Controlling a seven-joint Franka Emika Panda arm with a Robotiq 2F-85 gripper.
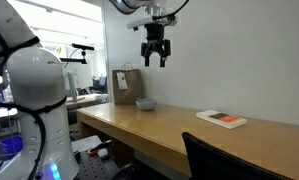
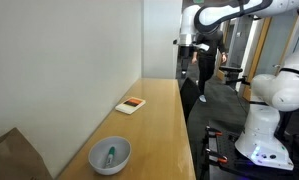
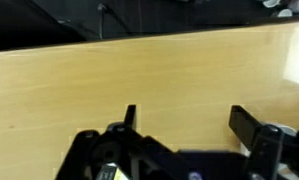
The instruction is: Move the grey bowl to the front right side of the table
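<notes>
Two empty, spread fingers [image 3: 130, 117] of the gripper [image 1: 155, 60] hang well above the smooth, round grey bowl [image 1: 146, 103] on the wooden table [image 1: 189, 128].

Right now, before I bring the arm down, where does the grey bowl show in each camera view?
In an exterior view: the grey bowl sits left of centre on the table, beside the brown paper bag.
In an exterior view: the grey bowl is at the bottom, left of centre.
Wrist view: partly in it, at the lower right, behind the gripper finger.
Shared landmark: the book with an orange edge, in both exterior views.
</notes>
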